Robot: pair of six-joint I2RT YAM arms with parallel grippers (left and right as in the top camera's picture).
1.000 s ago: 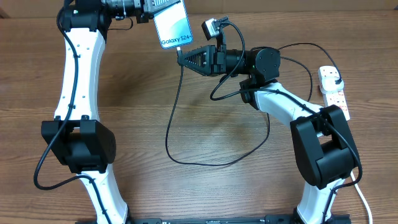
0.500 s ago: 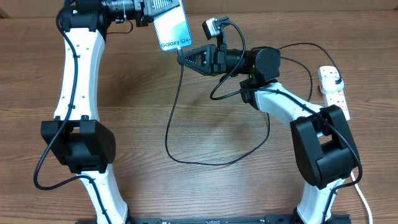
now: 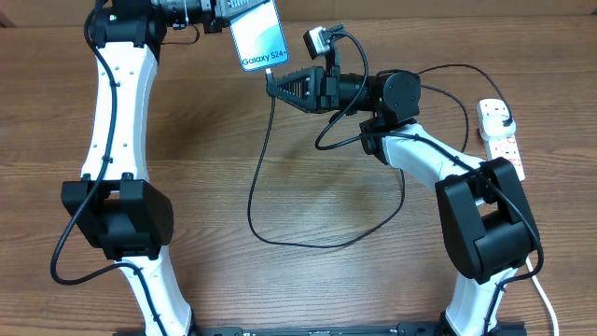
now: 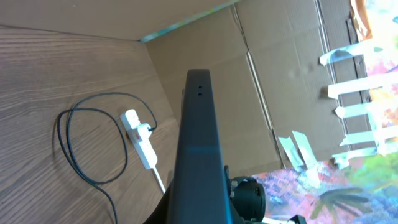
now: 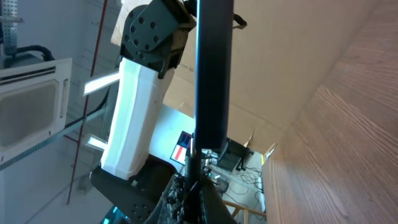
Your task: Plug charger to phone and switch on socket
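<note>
Quick count: one phone [image 3: 258,39], one charger [image 3: 254,201], one power strip [image 3: 502,142], two pincers; that's everything over the tabletop [image 3: 326,289]. The left pincer [image 3: 227,16] is pressed together on the phone's top end, holding it up off the wood near the far edge with the screen facing the overhead camera; the left wrist view only shows the phone edge-on. The right pincer [image 3: 274,83] is clamped tight as well, pinching the charger's connector end; the tip sits right against the phone's bottom edge, touching it; can't tell if it's seated all the way in. So the phone sits between the two pincers, one at each end. From the connector the black cable drops down, loops across the middle of the tabletop and runs over to the strip, which lies well off to the right beside the right arm; its white plug [image 3: 505,119] is stuck in the strip's far end; the switches are too small to read.
</note>
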